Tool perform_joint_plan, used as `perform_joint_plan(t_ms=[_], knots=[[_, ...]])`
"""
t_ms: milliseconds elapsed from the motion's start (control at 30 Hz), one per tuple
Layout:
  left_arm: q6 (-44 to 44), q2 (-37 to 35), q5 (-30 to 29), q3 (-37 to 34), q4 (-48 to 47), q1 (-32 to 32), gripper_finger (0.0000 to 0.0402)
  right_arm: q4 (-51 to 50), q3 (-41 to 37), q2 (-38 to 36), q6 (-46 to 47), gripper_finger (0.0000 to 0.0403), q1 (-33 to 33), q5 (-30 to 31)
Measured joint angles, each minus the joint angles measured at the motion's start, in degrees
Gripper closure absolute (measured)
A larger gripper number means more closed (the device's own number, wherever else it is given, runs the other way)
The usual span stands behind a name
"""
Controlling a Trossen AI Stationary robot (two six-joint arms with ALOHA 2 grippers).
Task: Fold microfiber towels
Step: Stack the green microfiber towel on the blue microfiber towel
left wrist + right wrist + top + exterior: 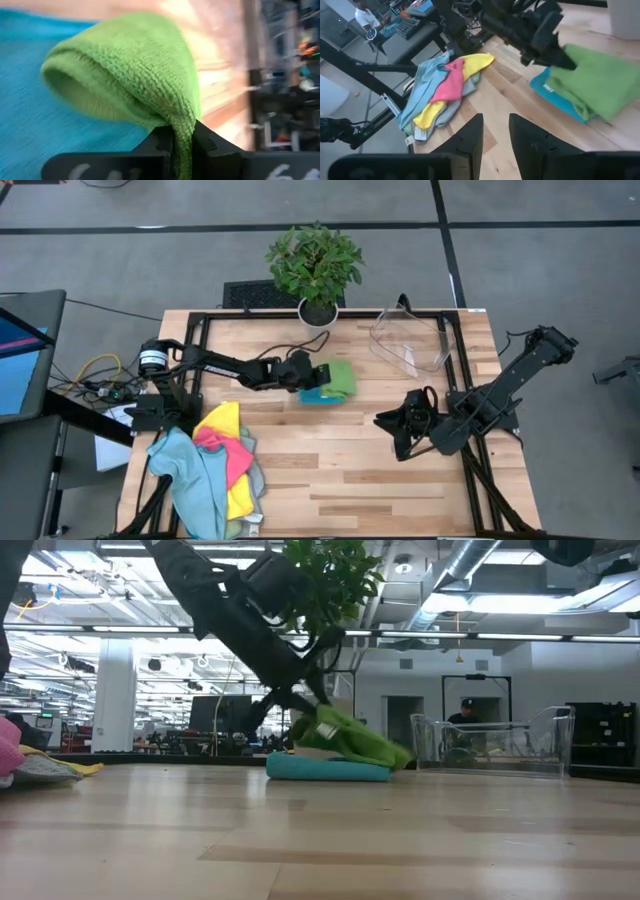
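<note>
From above, the left gripper (318, 373) is reaching across the wooden table (400, 490) and pinching the edge of a green towel (341, 377). The green towel is lying on top of a blue towel (318, 396). A pile of towels (215, 470) in pink, yellow and pale teal is sitting near the table's left front corner. The right gripper (392, 423) is waiting over the right side of the table, holding nothing. A clear bin (410, 340) and a potted plant (316, 265) are standing at the far edge.

From table height, the green towel (350, 738) is drooping from the left gripper (312, 728) onto the flat blue towel (327, 769). The clear bin (495, 742) is sitting behind, to the right.

In the left wrist view, the fingers are squeezing tight on a fold of the green towel (130, 70), with the blue towel (30, 125) under it.

In the right wrist view, the right gripper (495, 137) is showing its fingers a little apart with nothing between them. The pile of towels (442, 87), the green towel (595, 80) and the blue towel (545, 85) are lying farther off.
</note>
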Motion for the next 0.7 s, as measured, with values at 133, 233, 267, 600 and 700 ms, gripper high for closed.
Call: perform_joint_plan(t_ms=[133,233,267,600,700], knots=[[-3.28,-0.02,-0.29,0.02,-7.65,-0.67,0.0396,-0.05,-0.02,0.43,0.02,0.0282,-0.40,-0.06],[-4.27,-0.02,-1.23,0.02,-12.71,-0.92,0.0390,-0.42,-0.09,2.37,1.86,0.0282,-1.85,-0.40],[-4.00,-0.02,-1.63,0.02,-13.70,-0.98,0.0387,-0.29,-0.09,3.26,2.27,0.0282,-2.78,-0.63],[-1.30,-0.07,-2.12,0.02,-15.15,-1.00,0.0366,7.71,0.00,16.20,-7.75,0.0282,-19.21,-11.54],[-0.88,-0.07,-1.99,0.02,-16.02,-1.00,0.0365,8.26,-0.04,20.15,-10.51,0.0282,-24.36,-15.46]])
